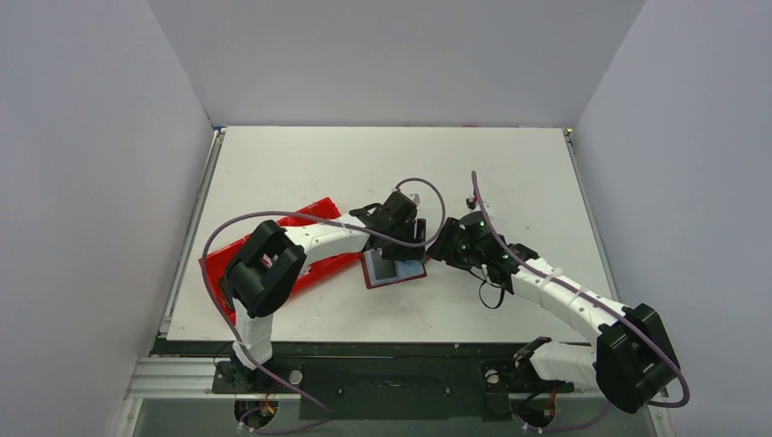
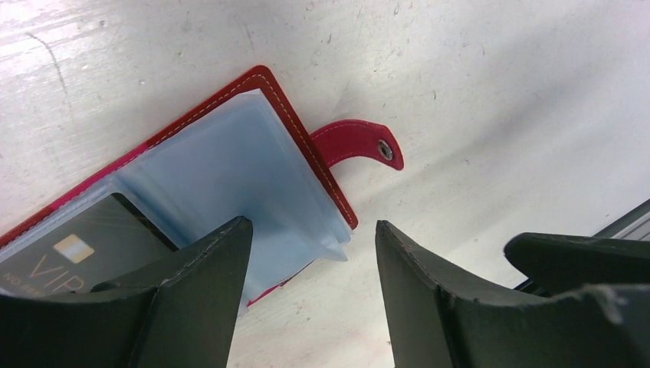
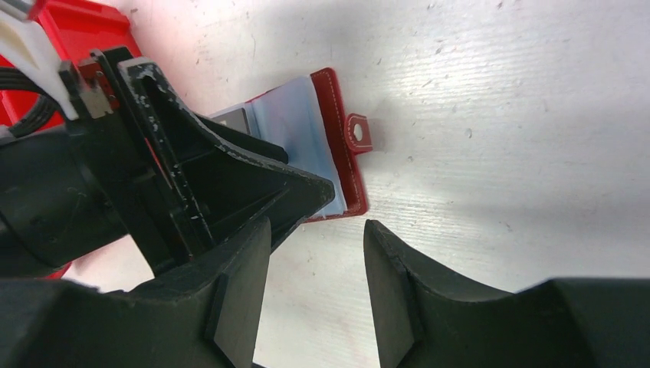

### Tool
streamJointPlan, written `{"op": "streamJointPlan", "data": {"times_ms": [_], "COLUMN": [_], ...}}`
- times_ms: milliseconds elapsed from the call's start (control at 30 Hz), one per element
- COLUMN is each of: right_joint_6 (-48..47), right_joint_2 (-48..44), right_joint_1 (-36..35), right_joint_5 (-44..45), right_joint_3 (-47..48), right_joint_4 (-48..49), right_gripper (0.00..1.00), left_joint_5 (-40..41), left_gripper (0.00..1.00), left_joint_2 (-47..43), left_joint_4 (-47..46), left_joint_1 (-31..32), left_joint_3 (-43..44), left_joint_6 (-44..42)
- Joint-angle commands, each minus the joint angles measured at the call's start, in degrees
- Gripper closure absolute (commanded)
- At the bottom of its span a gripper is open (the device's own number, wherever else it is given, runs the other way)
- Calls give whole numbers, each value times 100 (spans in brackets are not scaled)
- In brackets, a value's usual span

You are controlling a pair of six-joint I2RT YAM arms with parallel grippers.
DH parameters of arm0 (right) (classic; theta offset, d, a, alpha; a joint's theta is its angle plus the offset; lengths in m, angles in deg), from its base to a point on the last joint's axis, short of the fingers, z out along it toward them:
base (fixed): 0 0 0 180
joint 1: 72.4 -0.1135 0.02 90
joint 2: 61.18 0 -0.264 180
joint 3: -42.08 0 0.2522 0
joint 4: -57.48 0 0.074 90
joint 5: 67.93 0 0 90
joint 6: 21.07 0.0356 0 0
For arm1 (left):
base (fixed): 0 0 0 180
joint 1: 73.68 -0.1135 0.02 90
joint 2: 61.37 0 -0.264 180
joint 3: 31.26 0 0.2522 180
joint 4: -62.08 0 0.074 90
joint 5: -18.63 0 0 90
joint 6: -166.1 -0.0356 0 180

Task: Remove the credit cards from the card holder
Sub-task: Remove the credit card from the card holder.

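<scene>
The card holder [image 1: 391,271] lies open on the table, dark red with grey-blue pockets [image 2: 230,169] and a red strap tab [image 2: 356,143]. A dark credit card [image 2: 80,249] with a gold chip and the letters VIP sits inside a pocket. My left gripper [image 2: 312,226] hovers open over the holder's right edge, and the loose pocket corner [image 2: 337,247] shows between its fingers, ungripped. My right gripper [image 3: 316,226] is open over bare table just beside the holder [image 3: 337,161], close to the right of the left gripper [image 1: 410,242].
A bright-red plastic tray [image 1: 273,246] lies left of the holder, partly under the left arm. The two grippers stand close together, right gripper [image 1: 433,255] almost touching the left one. White walls enclose the table [image 1: 510,182] on three sides.
</scene>
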Motion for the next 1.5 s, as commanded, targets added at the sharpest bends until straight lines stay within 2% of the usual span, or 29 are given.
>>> {"op": "streamJointPlan", "data": {"times_ms": [0, 267, 600, 733, 900, 1067, 1267, 1467], "right_joint_6": [-113, -118, -214, -291, -457, -624, -797, -957], "right_joint_2": [-235, -253, -47, 362, 1350, 2468, 3414, 3807], "right_joint_1": [60, 62, -191, -598, -1055, -1275, -1468, -1644], "right_joint_5": [323, 337, 313, 413, 393, 248, 573, 1092], "right_joint_3": [47, 58, 353, 716, 1409, 2160, 2872, 3197], "right_joint_4": [-112, -140, -160, -146, -125, -131, -458, -797], "right_gripper": [55, 55, 56, 56, 57, 51, 47, 42], "left_joint_5": [-177, -399, 396, 690, 741, 763, 677, 561], "left_gripper": [42, 40, 39, 39, 39, 39, 39, 39], "left_joint_2": [182, 328, -944, -1491, -2184, -2782, -3073, -3135], "left_joint_4": [-272, -431, 318, 579, 602, 726, 738, 660], "left_joint_1": [26, 22, -309, -594, -1124, -1412, -1623, -1699], "left_joint_3": [346, 356, 11, -398, -1172, -1552, -1844, -2008], "left_joint_6": [-85, -45, -50, -10, 68, -10, -49, -71]}}
